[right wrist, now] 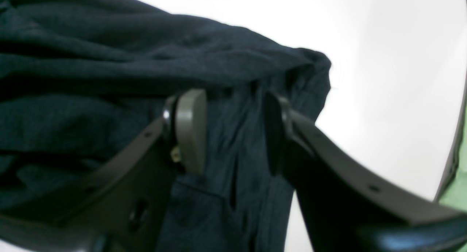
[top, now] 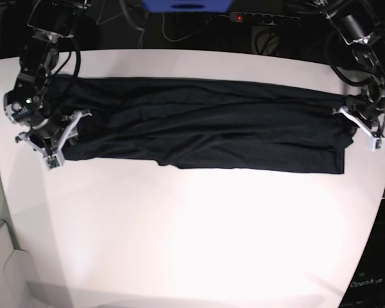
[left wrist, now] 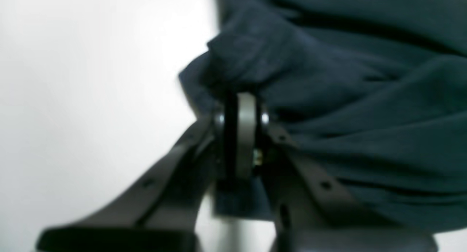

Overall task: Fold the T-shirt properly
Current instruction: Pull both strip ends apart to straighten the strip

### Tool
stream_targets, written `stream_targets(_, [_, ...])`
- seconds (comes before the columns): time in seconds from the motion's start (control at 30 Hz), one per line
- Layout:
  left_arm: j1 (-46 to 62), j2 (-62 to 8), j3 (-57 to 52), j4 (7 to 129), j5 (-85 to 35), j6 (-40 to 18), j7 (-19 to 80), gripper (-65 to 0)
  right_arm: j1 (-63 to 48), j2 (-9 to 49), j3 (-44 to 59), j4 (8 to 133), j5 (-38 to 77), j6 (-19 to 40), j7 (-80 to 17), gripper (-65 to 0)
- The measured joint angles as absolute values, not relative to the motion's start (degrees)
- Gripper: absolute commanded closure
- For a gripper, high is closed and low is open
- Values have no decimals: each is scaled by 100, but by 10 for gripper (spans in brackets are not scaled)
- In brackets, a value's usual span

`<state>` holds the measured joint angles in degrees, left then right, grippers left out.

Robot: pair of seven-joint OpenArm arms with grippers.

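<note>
T-shirt (top: 205, 131) lies as a long dark band across the upper half of the base view, on the white table (top: 199, 244). Long axis runs left to right in frame, one end at each arm.

Left gripper (top: 366, 125), right edge of the base view: jaws closed tight, pinching a bunched fold of the shirt's end. Left wrist view confirms it: pads (left wrist: 245, 135) together, cloth gathered above them.

Right gripper (top: 54, 138), left edge of the base view: jaws stand part open. In the right wrist view the fabric (right wrist: 233, 142) lies on the table below the two pads, neither visibly pressing on it. No firm hold.

Judgement: the fold turns on both ends moving as one across the short axis, toward the lower frame. Only one end is secured. The right gripper sits at its end already, but is not closed on the cloth.
</note>
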<state>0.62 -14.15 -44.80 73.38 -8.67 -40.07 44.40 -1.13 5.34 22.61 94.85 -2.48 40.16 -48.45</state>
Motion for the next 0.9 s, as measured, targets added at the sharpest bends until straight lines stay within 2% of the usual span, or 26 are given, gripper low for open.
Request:
stream_targets(0.33, [-104,-1426,-4484,7360,-882,-4010,4512,-38,-10,541,2261,9498,-231,4016,-4840,-274])
stream_targets(0.73, [-163,-1413,-4491,8025,-886,-4007,4550,-38,-8,663,2261,9502,-231,4016,-4847,-274])
stream_targets(0.9, [-239,-1538,-4488,7948,-856,-4016,4604,-39,-5,893,2257,9494,-228,4016,-4849,-275])
